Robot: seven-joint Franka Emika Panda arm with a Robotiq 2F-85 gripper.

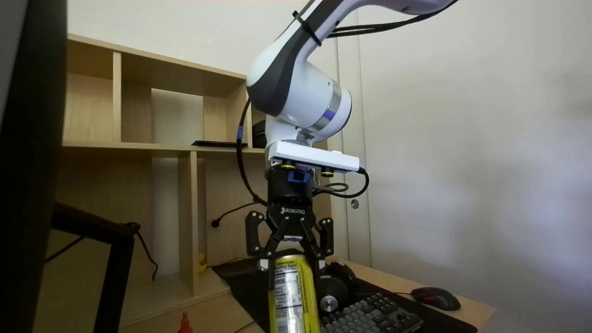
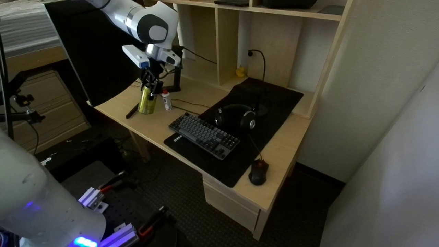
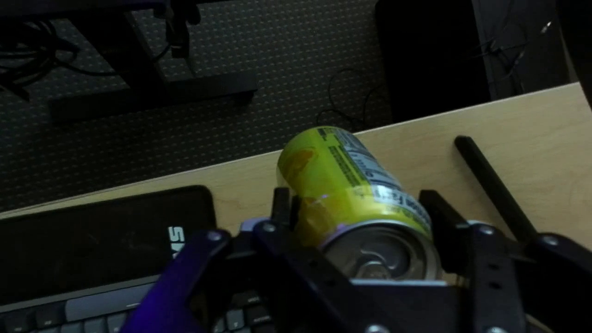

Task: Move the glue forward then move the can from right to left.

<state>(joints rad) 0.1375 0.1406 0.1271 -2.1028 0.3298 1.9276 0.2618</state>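
Indoors, in an exterior view, a pale wooden desk (image 2: 154, 126) carries shelves (image 2: 227, 44) on its far side, a wall (image 2: 387, 113) at right. At left, the jaws of one gripper (image 1: 295, 280) grasp one shiny yellow-green can (image 2: 146, 104), silver-topped; just right stands one white, red-capped glue bottle (image 2: 166, 102). Farther right: one keyboard (image 2: 205, 135), one mouse (image 2: 258, 172).

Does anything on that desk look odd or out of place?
Nothing looks spilled, and the can looks intact where it shows. One mild oddity: the computer mouse sits on bare wood beside the black mat.
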